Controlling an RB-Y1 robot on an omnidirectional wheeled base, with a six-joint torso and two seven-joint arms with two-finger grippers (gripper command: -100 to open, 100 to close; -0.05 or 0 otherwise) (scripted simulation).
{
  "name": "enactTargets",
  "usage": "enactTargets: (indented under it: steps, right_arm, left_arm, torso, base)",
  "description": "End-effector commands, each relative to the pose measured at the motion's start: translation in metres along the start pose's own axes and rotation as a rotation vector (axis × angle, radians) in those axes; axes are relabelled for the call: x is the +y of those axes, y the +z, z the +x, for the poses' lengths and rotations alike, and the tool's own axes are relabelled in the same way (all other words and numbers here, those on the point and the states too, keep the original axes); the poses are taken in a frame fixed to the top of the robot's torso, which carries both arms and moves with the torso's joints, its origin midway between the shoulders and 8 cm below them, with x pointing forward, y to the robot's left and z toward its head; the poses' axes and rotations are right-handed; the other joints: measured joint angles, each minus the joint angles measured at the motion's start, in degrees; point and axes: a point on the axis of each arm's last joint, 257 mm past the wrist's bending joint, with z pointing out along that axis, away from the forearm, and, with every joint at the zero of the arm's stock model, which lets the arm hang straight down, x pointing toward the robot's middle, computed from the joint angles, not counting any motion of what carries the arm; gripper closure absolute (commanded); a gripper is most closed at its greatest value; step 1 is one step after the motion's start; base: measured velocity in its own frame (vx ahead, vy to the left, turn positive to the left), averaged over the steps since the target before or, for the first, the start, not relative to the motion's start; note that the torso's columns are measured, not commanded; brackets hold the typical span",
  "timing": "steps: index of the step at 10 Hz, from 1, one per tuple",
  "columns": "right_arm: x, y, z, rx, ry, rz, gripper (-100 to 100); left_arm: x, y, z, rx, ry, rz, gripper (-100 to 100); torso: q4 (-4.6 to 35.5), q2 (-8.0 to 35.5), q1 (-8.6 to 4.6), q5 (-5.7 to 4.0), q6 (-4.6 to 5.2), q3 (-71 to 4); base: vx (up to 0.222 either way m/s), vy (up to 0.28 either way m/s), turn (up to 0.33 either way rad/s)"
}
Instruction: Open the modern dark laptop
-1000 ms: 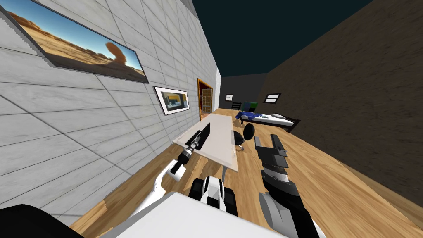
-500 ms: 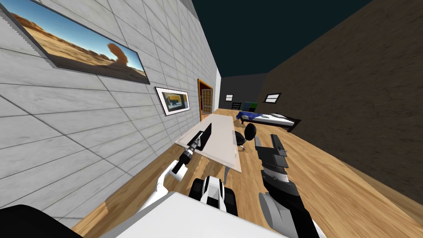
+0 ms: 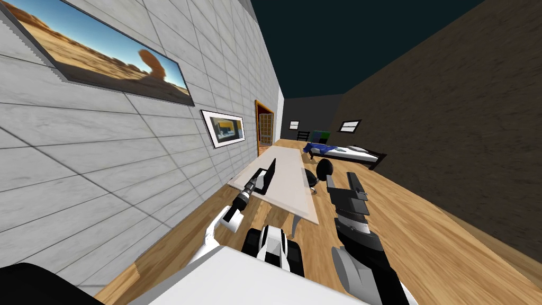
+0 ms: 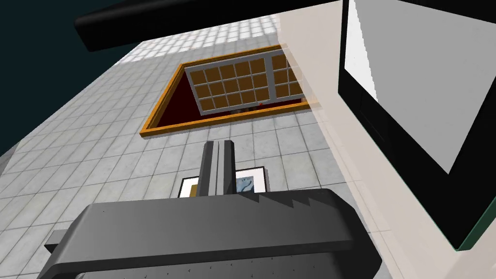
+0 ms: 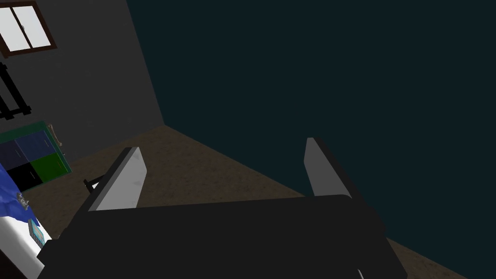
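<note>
Head view: the dark laptop [image 3: 270, 173] stands part open on the white bench [image 3: 291, 185], toward its 9 o'clock edge. The left tool [image 3: 256, 184] is at the laptop's 7 o'clock, perhaps touching it. The right tool [image 3: 341, 179] is raised at the bench's 3 o'clock.

Left wrist view: the left tool's [image 4: 219, 143] blades are pressed together, holding nothing, with the laptop [image 4: 407, 116] at its 2 o'clock.

Right wrist view: the right tool's [image 5: 223, 160] blades stand well apart.

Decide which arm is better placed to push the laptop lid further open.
Left: the left gripper, fingers shut, is at the laptop on the desk; the right gripper hangs open above the floor, away from it.
</note>
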Motion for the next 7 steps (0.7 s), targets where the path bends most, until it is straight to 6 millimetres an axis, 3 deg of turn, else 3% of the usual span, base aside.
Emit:
enactTargets:
  steps: [1,5,7]
  right_arm:
    - [0.000,0.000,0.000,0.000,0.000,0.000,0]
    - [0.000,0.000,0.000,0.000,0.000,0.000,0]
    - [0.000,0.000,0.000,0.000,0.000,0.000,0]
  left_arm:
    - [-0.006,0.000,-0.011,0.010,0.123,-0.004,-100]
    - [-0.014,-0.001,-0.028,0.021,0.311,-0.012,-100]
    - [-0.020,-0.001,-0.029,0.017,0.290,-0.012,-100]
  torso:
    - [0.0,0.0,-0.26,-0.08,0.01,0.0]
    - [0.0,-0.1,0.39,0.10,0.00,-0.1]
    - [0.0,-0.1,0.63,0.17,-0.01,0.0]
  base:
    - [-0.032,-0.125,-0.001]
    - [-0.020,-0.165,-0.002]
    - [0.038,-0.059,-0.015]
